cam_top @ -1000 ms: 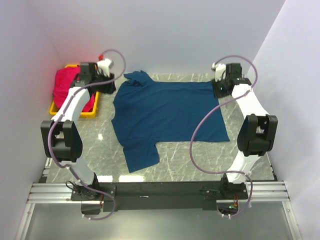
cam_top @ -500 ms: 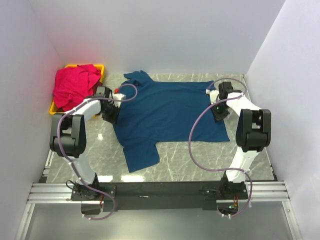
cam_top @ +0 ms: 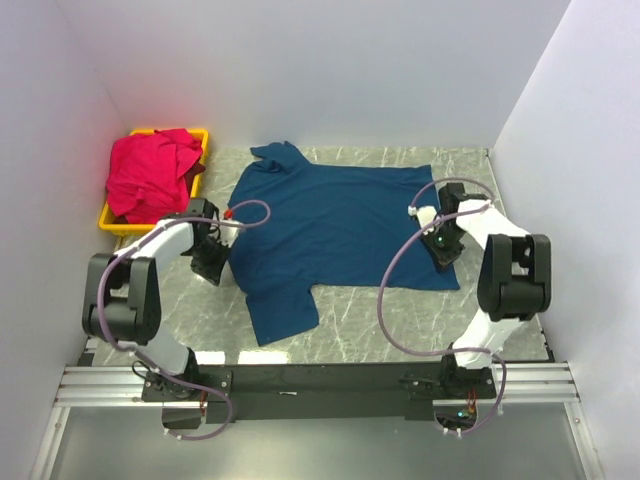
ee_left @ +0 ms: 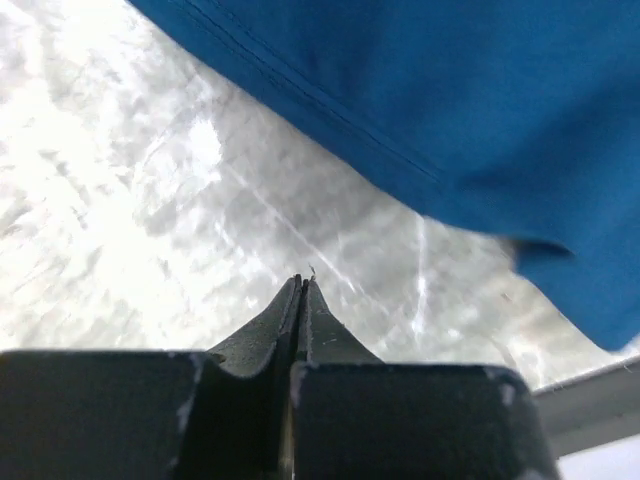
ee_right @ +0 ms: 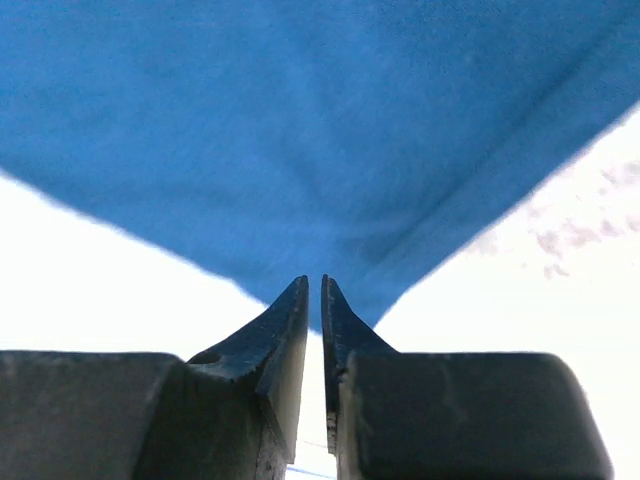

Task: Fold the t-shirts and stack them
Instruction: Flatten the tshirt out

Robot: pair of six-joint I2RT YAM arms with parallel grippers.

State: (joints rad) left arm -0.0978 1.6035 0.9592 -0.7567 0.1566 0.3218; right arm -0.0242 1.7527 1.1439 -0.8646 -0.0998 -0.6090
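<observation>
On the bench (cam_top: 400, 320) the navy t-shirt (cam_top: 340, 225) lies spread flat in the centre. The red-pink t-shirt (cam_top: 150, 175) is heaped in the yellow bin (cam_top: 203, 140) at 10 o'clock. The cloth looks light, soft and limp, so hems and corners are probably the best holds. The right end effector (ee_right: 321, 285) is nearly shut on nothing, just above the hem corner at 4 o'clock. The left end effector (ee_left: 303, 285) is clenched on nothing, just beside the 9 o'clock edge.

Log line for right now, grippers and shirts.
blue shirt: spread flat on table | red shirt: bunched in bin | left gripper: shut, empty, beside shirt edge | right gripper: nearly shut, empty, above blue shirt corner
</observation>
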